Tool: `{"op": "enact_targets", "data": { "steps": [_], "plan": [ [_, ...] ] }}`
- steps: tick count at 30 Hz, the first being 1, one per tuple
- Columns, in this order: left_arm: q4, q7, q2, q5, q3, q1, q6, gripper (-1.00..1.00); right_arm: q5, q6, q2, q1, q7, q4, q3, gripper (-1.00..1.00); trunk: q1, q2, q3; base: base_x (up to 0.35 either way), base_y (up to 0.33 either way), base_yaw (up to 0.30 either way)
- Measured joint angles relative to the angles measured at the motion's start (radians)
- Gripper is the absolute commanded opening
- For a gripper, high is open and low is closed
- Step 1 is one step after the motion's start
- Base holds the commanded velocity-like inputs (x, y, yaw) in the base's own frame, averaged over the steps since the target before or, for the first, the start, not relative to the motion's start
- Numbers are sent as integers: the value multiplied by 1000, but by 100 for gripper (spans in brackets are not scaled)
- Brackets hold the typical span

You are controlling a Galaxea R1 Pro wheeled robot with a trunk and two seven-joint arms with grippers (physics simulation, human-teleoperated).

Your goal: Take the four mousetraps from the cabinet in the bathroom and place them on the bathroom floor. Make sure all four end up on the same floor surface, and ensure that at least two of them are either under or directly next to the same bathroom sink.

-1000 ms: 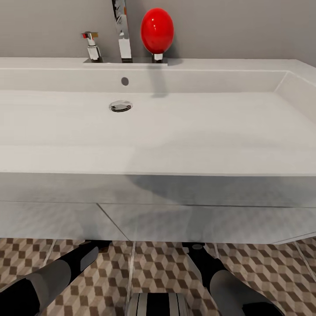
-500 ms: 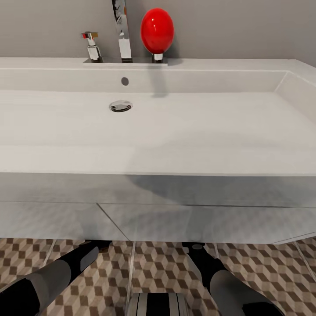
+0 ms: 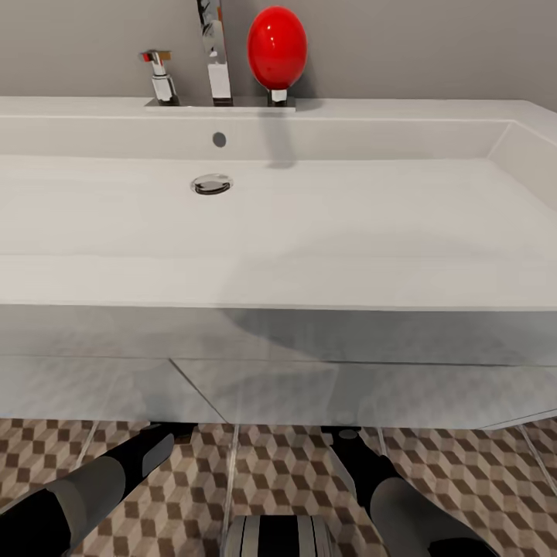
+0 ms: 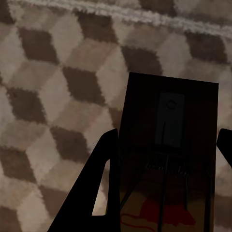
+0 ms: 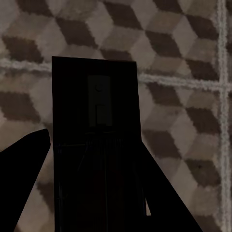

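Observation:
The wide white sink [image 3: 278, 282] spreads across the head view, with its chrome faucet [image 3: 219, 73] at the back. Both my forearms reach under its boxy body, above the cube-patterned bathroom floor [image 3: 464, 472]. In the left wrist view a flat dark-brown mousetrap [image 4: 169, 121] sits between the dark fingers of my left gripper [image 4: 164, 164], just above the tiles. In the right wrist view my right gripper [image 5: 96, 183] holds a second mousetrap [image 5: 96, 106] the same way over the floor [image 5: 183, 72]. The cabinet is out of view.
A red egg-shaped object [image 3: 277, 46] on a chrome stem and a small chrome tap handle [image 3: 160, 77] stand beside the faucet against the grey wall. The sink's front edge hangs directly over my arms. Pale grout lines [image 5: 183, 79] cross the tiles.
The head view has shifted slightly, so the faucet and sink sit a little higher in the picture. Both forearms stay in place under the sink.

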State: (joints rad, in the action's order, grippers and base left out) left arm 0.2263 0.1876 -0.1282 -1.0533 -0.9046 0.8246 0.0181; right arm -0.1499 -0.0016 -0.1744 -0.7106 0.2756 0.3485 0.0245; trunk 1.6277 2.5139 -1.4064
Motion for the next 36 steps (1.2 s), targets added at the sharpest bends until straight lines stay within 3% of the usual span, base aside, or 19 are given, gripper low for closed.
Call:
{"op": "enact_targets", "data": {
  "steps": [19,32,36],
  "plan": [
    [0,0,0,0,0,14,0,-100,1,-2,0,-13,-1,4,-2,-100,0,0,-24,0,0,0],
    [-1,-1,8,-6,7,14,-3,-100,0,-7,0,-10,1,11,-1,-100,0,0,-26,0,0,0],
    [0,1,11,-2,4,15,-55,-100,0,-7,0,-10,1,12,-1,-100,0,0,-26,0,0,0]
  ]
}}
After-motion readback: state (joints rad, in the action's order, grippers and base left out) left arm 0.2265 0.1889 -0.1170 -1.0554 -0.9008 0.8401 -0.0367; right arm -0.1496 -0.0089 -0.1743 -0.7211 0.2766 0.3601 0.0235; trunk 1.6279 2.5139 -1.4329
